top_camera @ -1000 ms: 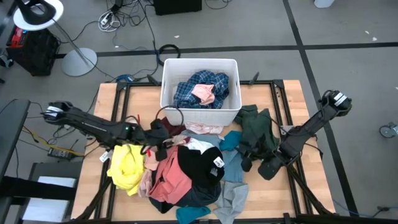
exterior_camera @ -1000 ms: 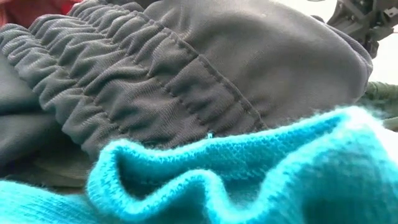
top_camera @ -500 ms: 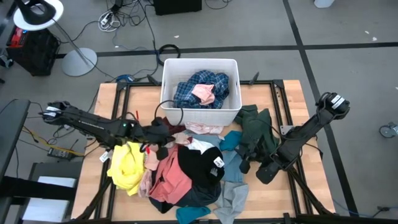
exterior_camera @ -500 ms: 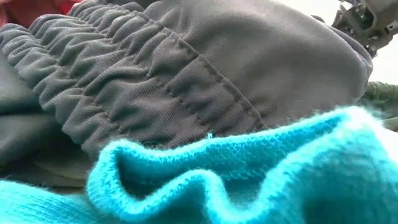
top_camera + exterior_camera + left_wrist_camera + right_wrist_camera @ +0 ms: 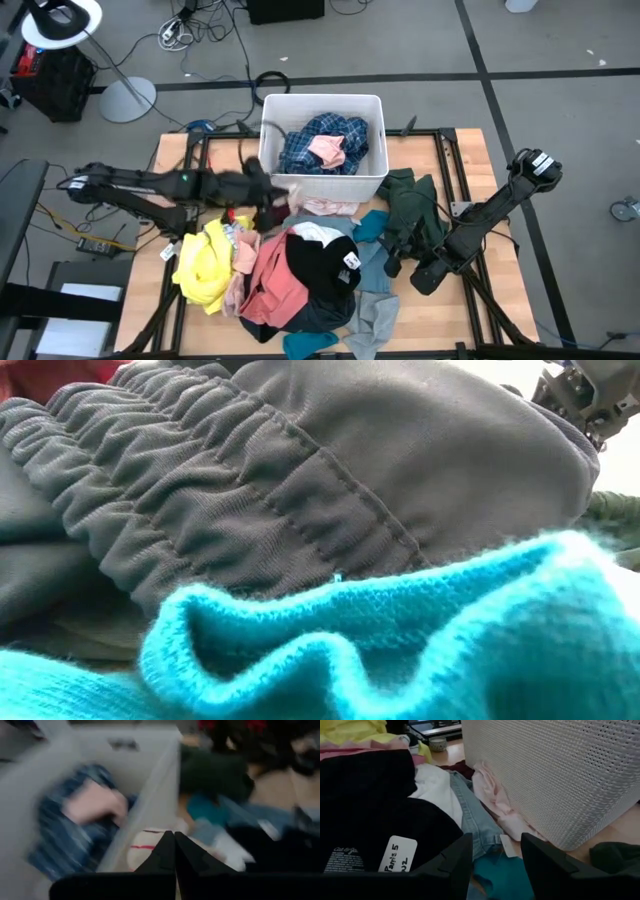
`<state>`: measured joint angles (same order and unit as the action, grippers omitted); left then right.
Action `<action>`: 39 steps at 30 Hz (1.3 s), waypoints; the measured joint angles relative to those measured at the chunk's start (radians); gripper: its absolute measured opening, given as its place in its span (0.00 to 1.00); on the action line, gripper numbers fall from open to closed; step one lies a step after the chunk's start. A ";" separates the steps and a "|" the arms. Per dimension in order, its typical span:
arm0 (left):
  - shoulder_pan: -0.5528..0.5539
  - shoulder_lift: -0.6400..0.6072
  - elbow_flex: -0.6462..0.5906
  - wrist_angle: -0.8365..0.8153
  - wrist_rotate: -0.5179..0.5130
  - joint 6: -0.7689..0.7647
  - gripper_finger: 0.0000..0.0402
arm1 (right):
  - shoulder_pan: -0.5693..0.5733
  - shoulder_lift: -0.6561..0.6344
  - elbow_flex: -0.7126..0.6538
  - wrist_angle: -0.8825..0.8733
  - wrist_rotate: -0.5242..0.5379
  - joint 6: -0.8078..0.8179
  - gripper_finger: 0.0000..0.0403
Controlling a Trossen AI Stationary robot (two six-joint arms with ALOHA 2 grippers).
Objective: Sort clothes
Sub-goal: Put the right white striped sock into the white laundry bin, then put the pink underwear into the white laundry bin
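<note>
The clothes lie in a pile on the table: yellow (image 5: 203,265), salmon pink (image 5: 275,285), black with a white label (image 5: 320,262), teal (image 5: 372,225), light blue denim (image 5: 375,272) and dark green (image 5: 410,205). Blue plaid (image 5: 320,140) and pink pieces lie in the white bin (image 5: 320,97). My left gripper (image 5: 272,192) is raised by the bin's near left corner. Its fingers (image 5: 174,851) are shut on a cream cloth with red stripes. My right gripper (image 5: 393,263) is open and empty (image 5: 495,870), low beside the teal and denim pieces.
The bin's perforated wall (image 5: 560,780) stands close ahead of my right gripper, with pale pink cloth (image 5: 492,795) lying against its foot. A grey elastic waistband (image 5: 250,490) and teal knit (image 5: 400,640) fill the low view. Bare wood shows at the table's right side (image 5: 480,220).
My left gripper has risen from the pile's left part and gone toward the table's far edge, up to the bin's near left corner. Its wrist view is blurred by the motion.
</note>
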<state>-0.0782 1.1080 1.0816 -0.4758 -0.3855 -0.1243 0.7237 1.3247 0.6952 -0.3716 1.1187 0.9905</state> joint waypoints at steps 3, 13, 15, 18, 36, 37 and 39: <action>0.059 0.005 0.084 -0.013 -0.016 0.071 0.00 | 0.000 0.000 0.000 -0.001 0.000 0.000 0.42; 0.337 0.078 0.262 -0.016 0.078 0.234 0.00 | 0.000 -0.001 0.000 -0.005 0.000 -0.002 0.42; 0.384 0.099 0.267 -0.017 0.118 0.257 0.00 | 0.000 -0.001 0.000 -0.006 0.000 -0.002 0.42; 0.435 0.131 0.267 -0.033 0.131 0.243 0.01 | 0.000 -0.001 0.000 -0.005 0.000 -0.002 0.42; 0.464 0.175 0.266 -0.152 0.219 0.139 0.32 | 0.000 -0.001 0.000 -0.005 -0.002 -0.001 0.42; 0.463 0.175 0.266 -0.149 0.219 0.139 0.33 | 0.000 -0.001 0.000 -0.005 -0.004 -0.001 0.42; 0.462 0.175 0.266 -0.148 0.219 0.139 0.33 | 0.000 -0.001 0.000 -0.004 -0.009 -0.007 0.42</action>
<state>0.3840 1.2835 1.3479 -0.6238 -0.1660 0.0143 0.7235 1.3235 0.6952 -0.3759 1.1095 0.9838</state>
